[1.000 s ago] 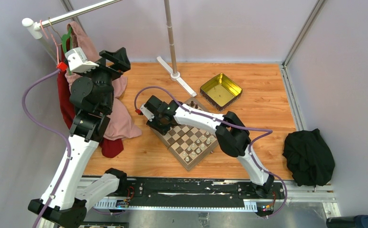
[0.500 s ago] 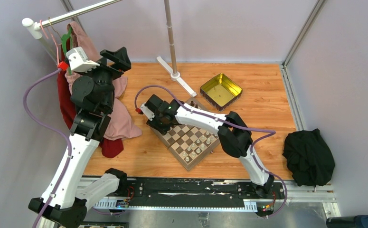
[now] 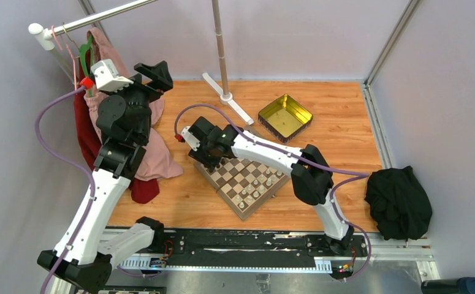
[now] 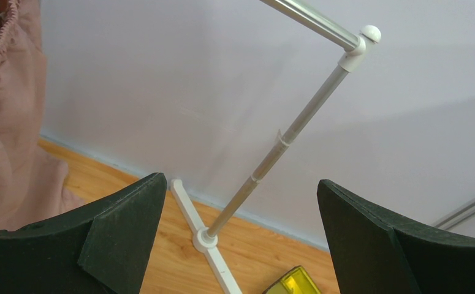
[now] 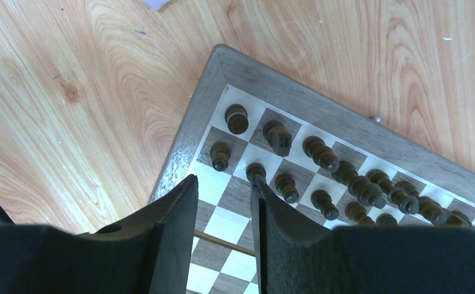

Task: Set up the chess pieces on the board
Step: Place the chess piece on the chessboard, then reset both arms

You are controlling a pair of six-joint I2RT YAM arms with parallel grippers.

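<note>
Seemingly, we were nearly done: dark chess pieces (image 5: 320,154) filled two rows at one edge of the board (image 5: 193,122), mid-surface (image 3: 339,141), with pale ones (image 3: 254,191) opposite, their count unclear. Our right gripper (image 5: 224,184) hovered spread and empty over the corner pawns (image 5: 220,156); our left gripper (image 4: 239,180) gaped aloft, empty.

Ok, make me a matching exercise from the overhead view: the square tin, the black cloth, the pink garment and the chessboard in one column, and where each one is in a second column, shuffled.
Things:
1. yellow square tin
2. black cloth
3. pink garment
4. chessboard

Places:
A. middle of the wooden table
B. hanging from the clothes rack at the left
C. far side of the table, right of the rack's white foot
D. far right, past the table's right edge

Pairs: 1-C, 2-D, 3-B, 4-A
</note>
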